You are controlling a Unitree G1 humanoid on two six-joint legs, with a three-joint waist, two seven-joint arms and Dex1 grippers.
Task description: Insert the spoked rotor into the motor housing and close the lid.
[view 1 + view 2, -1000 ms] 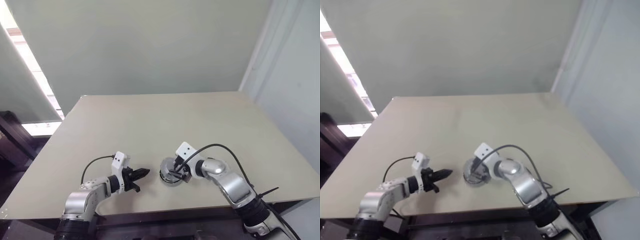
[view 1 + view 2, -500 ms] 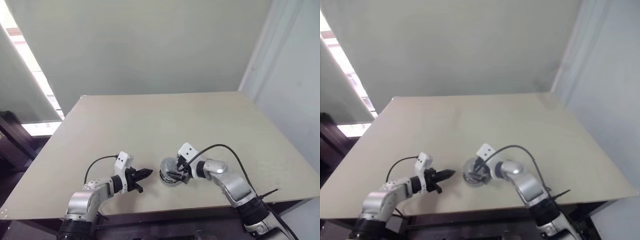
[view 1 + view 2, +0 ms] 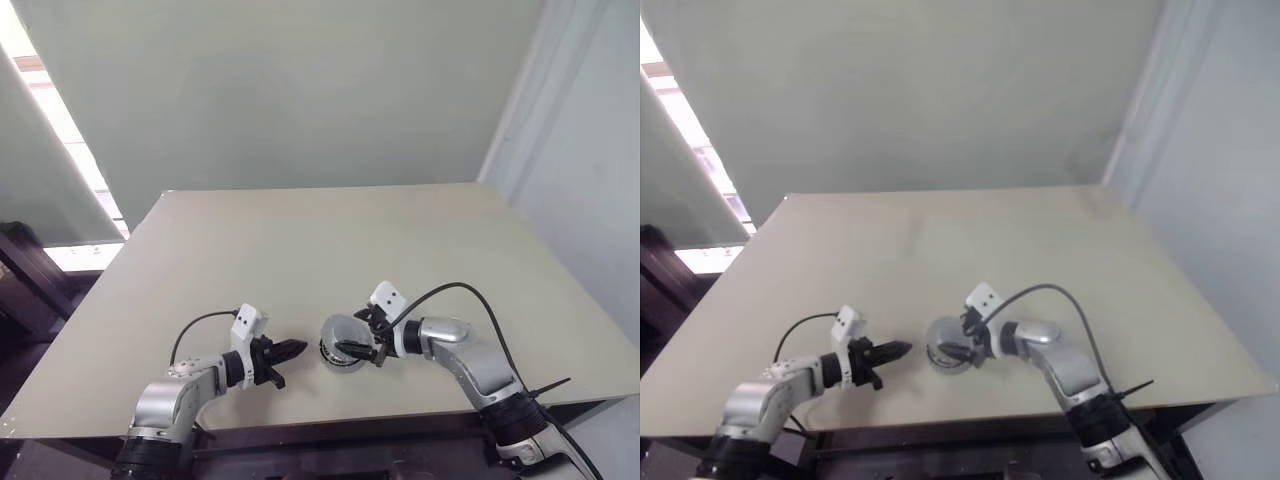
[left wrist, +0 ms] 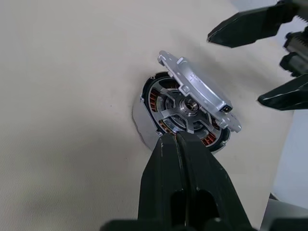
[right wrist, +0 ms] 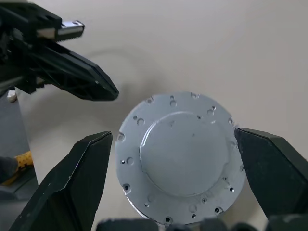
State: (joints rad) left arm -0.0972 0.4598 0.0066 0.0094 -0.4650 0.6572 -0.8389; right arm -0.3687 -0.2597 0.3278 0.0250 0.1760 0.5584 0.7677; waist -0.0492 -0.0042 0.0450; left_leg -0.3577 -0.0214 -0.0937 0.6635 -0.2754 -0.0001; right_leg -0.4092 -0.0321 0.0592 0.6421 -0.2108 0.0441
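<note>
Lid (image 4: 199, 91) rests tilted over motor housing (image 4: 163, 122), rotor (image 4: 185, 107) inside

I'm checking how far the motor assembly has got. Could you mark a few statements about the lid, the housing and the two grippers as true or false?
1. The lid lies flat and fully seated on the motor housing. False: it is tilted, one edge raised, with copper windings showing beneath.
2. The left gripper is shut. True.
3. The right gripper is clamped on the lid. False: its fingers stand wide on either side of it.
4. The spoked rotor sits inside the housing. True.
5. The housing is held up off the table. False: it rests on it.
</note>
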